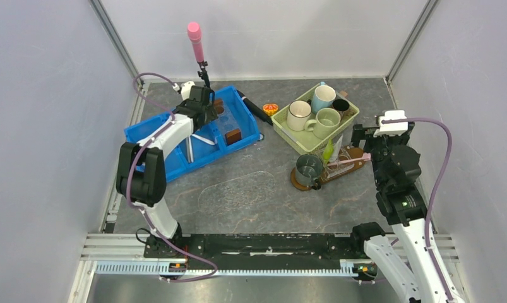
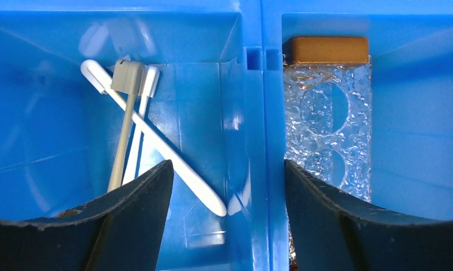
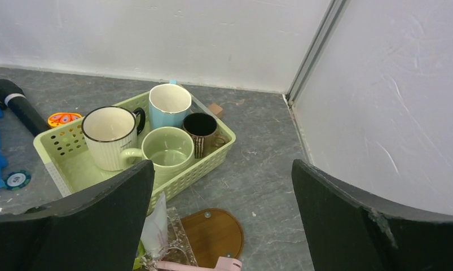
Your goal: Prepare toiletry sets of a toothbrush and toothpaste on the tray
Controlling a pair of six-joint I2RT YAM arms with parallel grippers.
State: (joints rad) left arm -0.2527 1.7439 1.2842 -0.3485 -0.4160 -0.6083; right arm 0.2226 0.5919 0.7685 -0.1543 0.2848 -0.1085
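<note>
The dark-brown tray (image 1: 345,169) lies right of centre. It carries a grey-green mug (image 1: 309,169), a clear glass holder (image 1: 339,158), a green tube (image 1: 328,151) and a pink toothbrush (image 1: 350,161). My right gripper (image 1: 364,142) hovers open and empty above the tray's right end (image 3: 212,231). The pink toothbrush (image 3: 201,265) and a white tube (image 3: 156,226) show just below its jaws (image 3: 221,169). My left gripper (image 1: 205,104) is open inside the blue bin (image 1: 149,132). It is above three crossed white toothbrushes (image 2: 156,141) and straddles the bin's divider (image 2: 263,113) without touching them (image 2: 227,166).
A pale green basket (image 1: 282,129) behind the tray holds several mugs (image 3: 111,138). A clear textured holder with a brown cap (image 2: 328,130) lies in the bin's other compartment. A black microphone (image 1: 254,108), an orange-yellow toy (image 1: 271,108) and a pink-tipped stand (image 1: 194,35) are at the back.
</note>
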